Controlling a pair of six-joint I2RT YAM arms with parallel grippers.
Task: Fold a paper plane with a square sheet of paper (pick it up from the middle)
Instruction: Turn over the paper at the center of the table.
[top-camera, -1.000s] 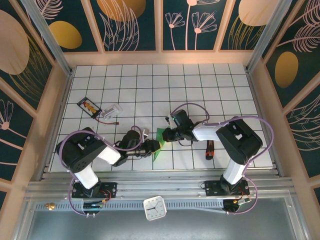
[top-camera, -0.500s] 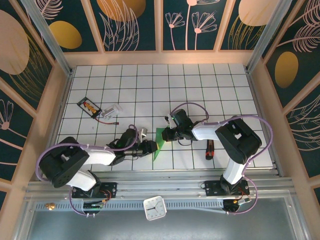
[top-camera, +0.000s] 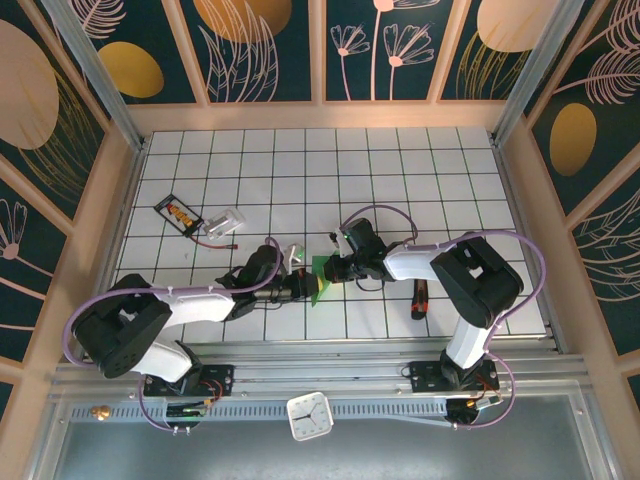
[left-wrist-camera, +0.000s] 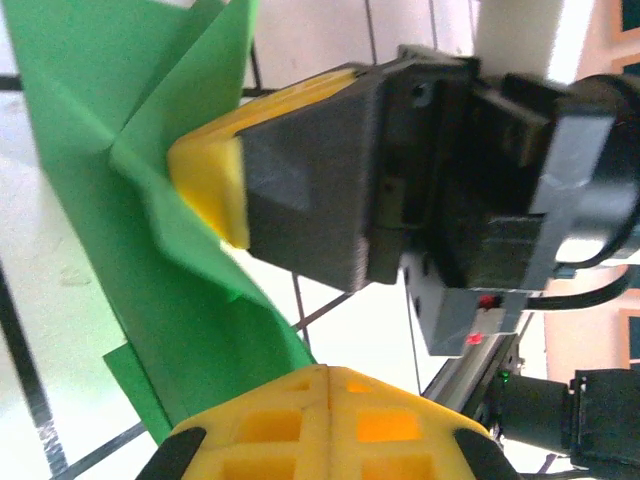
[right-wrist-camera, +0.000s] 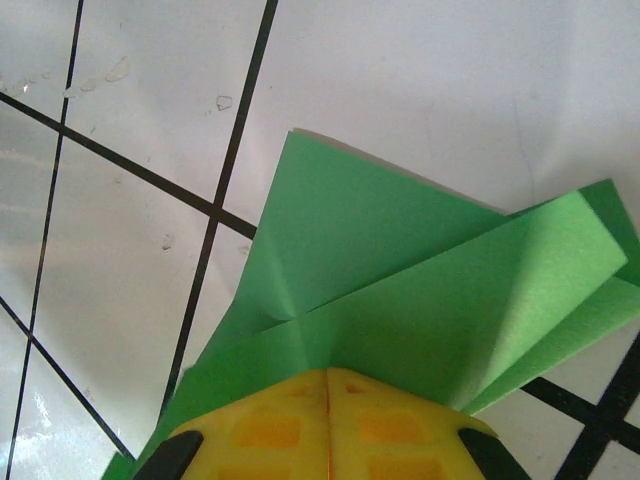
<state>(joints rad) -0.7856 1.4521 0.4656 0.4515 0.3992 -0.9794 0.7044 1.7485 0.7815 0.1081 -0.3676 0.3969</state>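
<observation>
Left claw (top-camera: 303, 288) nearer creased green paper (right-wrist-camera: 400, 290)

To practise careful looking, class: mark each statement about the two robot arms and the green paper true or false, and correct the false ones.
1. The green paper is creased, not a flat square. True.
2. The right pincer stands wide open. False: it is shut on the green paper.
3. The left pincer is also shut on the green paper. True.
4. The red-handled tool lies on the left half of the table. False: it lies on the right half, beside the right arm.
</observation>
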